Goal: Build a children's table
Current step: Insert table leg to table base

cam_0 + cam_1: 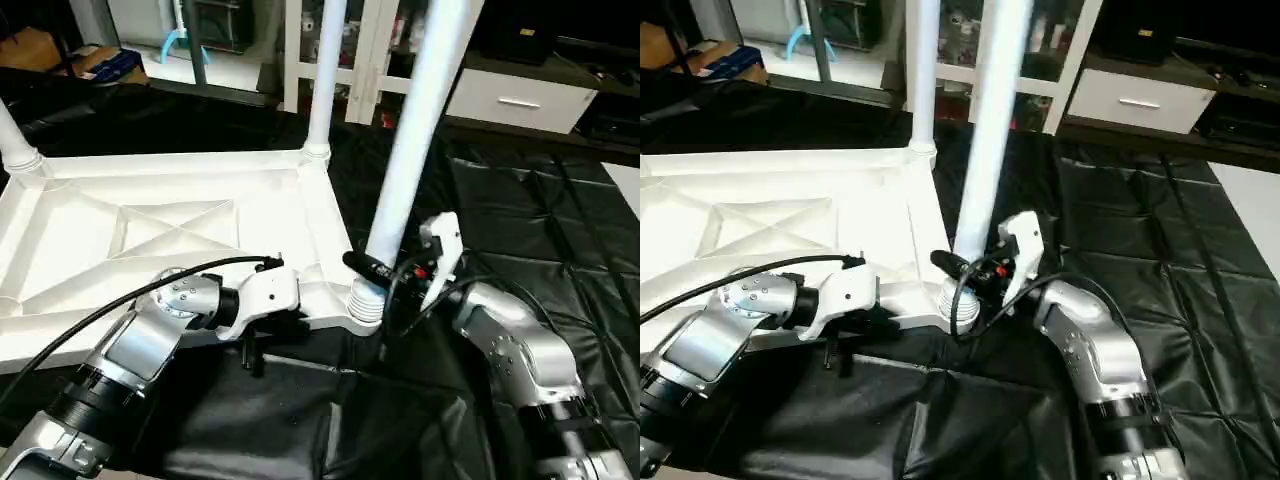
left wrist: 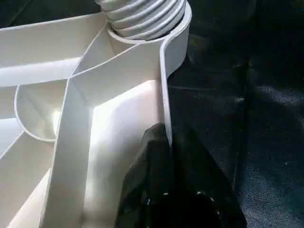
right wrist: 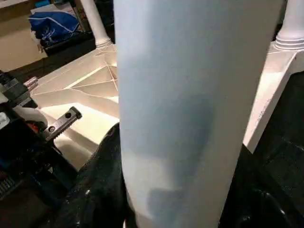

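Note:
The children's table lies upside down on a black sheet, its white X-ribbed top facing up. One white leg stands tilted in the near right corner socket. My right gripper is shut on this leg just above the socket, and the right wrist view has the tube between its black fingers. Another leg stands in the far right socket, and a third at the far left. My left gripper is shut on the top's near rim, pinching the thin wall.
The black sheet spreads to the right and front of the table top. Behind it stand a white glass-door cabinet and a white drawer unit. Blue items lie on the floor at the back left.

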Robot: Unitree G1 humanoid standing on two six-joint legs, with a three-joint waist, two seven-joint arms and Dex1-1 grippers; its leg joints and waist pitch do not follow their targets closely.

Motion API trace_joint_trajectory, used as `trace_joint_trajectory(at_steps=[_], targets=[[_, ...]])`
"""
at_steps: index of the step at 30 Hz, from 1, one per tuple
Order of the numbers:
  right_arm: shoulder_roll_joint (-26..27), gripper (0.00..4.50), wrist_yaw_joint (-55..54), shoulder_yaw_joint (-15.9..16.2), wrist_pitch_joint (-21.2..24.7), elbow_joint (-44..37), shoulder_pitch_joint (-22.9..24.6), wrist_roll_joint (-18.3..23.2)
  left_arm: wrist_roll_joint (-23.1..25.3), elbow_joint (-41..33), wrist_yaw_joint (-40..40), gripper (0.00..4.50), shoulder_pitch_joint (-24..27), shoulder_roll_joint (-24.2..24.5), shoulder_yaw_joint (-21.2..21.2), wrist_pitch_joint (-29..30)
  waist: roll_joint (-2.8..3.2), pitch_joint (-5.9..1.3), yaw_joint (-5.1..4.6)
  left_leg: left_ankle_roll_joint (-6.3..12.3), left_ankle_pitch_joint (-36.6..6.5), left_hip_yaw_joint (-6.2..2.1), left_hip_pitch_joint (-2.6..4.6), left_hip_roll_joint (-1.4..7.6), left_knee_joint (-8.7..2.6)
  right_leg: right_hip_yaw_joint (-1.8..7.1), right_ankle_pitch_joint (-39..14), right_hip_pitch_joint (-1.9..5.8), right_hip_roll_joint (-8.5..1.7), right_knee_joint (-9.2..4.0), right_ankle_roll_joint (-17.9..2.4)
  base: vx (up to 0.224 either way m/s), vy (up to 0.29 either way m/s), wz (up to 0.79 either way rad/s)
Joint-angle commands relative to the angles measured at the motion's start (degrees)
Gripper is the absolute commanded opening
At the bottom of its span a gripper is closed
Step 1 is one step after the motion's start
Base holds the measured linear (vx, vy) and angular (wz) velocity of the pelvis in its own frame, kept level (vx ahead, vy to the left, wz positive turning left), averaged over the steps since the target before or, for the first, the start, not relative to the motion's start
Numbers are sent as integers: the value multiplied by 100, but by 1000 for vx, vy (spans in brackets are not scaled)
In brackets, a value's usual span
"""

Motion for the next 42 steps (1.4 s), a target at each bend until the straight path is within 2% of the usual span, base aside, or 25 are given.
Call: trace_joint_trajectory(at_steps=[1, 2, 4, 8, 13, 16, 20, 21, 27, 33, 36, 39, 41, 42], targets=[[-294, 186, -242, -125, -18, 208, 477, -375, -30, 52, -270, 0, 200, 22, -243, -38, 51, -221, 27, 73, -1314, -135, 74, 353, -479, 217, -1226, 166, -317, -352, -1265, 0, 0, 0], [-294, 186, -242, -125, -18, 208, 477, -375, -30, 52, -270, 0, 200, 22, -243, -38, 52, -226, 34, 86, -1288, -133, 79, 354, -476, 216, -1181, 168, -319, -348, -1278, 0, 0, 0], [-220, 186, -265, -182, -499, 53, 772, -456, 2, 86, -177, 0, 187, -8, -211, -87, 55, -210, 49, 97, -1363, -130, 82, 360, -486, 214, -1269, 157, -321, -360, -1289, 0, 0, 0], [-121, 186, -260, -238, -873, -93, 1019, -474, -6, 87, -150, 0, 184, -23, -196, -68, 42, -201, 76, 67, -1526, -139, 80, 360, -507, 218, -1535, 154, -327, -390, -1183, 0, 0, 0], [-14, 186, -322, -261, -1152, -117, 1236, -456, 19, 139, -93, 0, 171, -21, -182, -101, 49, -196, 81, 75, -1554, -147, 80, 359, -518, 217, -1573, 147, -320, -399, -1147, 0, 0, 0], [-92, 186, -238, -68, -1239, -92, 1315, -579, 37, 171, -79, 0, 159, -16, -180, -125, 50, -192, 84, 105, -1523, -144, 74, 355, -518, 217, -1522, 153, -317, -397, -1150, 0, 0, 0], [-196, 186, -142, 146, -1111, -48, 1316, -686, 42, 176, -82, 0, 155, -12, -186, -126, 44, -187, 81, 121, -1507, -141, 74, 354, -519, 214, -1530, 159, -313, -399, -1153, 0, 0, 0], [-287, 186, -26, 317, -1034, -7, 1293, -775, 53, 180, -89, 0, 151, -5, -198, -129, 52, -183, 78, 112, -1565, -144, 78, 356, -524, 214, -1607, 151, -313, -406, -1144, 0, 0, 0], [-562, 186, 312, 778, -805, 34, 1191, -1039, 66, 180, -93, 0, 157, 7, -209, -135, 43, -178, 72, 51, -1765, -158, 80, 356, -535, 220, -1937, 144, -320, -443, -1006, 0, 0, 0], [-698, 186, 484, 1085, -475, -13, 1092, -1086, 82, 172, -70, 0, 164, 11, -209, -133, 25, -171, 59, -35, -2017, -179, 107, 366, -559, 224, -2100, 120, -316, -462, -949, 0, 0, 0], [-680, 186, 248, 1093, -214, 240, 1058, -1153, 69, 170, -76, 0, 168, 5, -207, -121, 30, -159, 54, -60, -2099, -185, 109, 360, -572, 228, -2217, 119, -318, -479, -923, 0, 0, 0], [-561, 186, -24, 923, -112, 572, 950, -1127, 57, 173, -95, 0, 167, 2, -213, -116, 15, -160, 47, -92, -2210, -197, 120, 360, -574, 234, -2456, 113, -333, -502, -850, 0, 0, 0], [-521, 186, -108, 856, -83, 709, 883, -1119, 58, 180, -103, 0, 165, 3, -219, -122, 29, -143, 27, -136, -2354, -215, 123, 363, -591, 229, -2649, 85, -330, -520, -825, 0, 0, 0], [-481, 186, -178, 791, -57, 826, 824, -1103, 61, 188, -107, 0, 163, 3, -224, -131, 33, -133, 9, -190, -2561, -231, 142, 364, -598, 224, -2899, 62, -329, -549, -754, 0, 0, 0]])
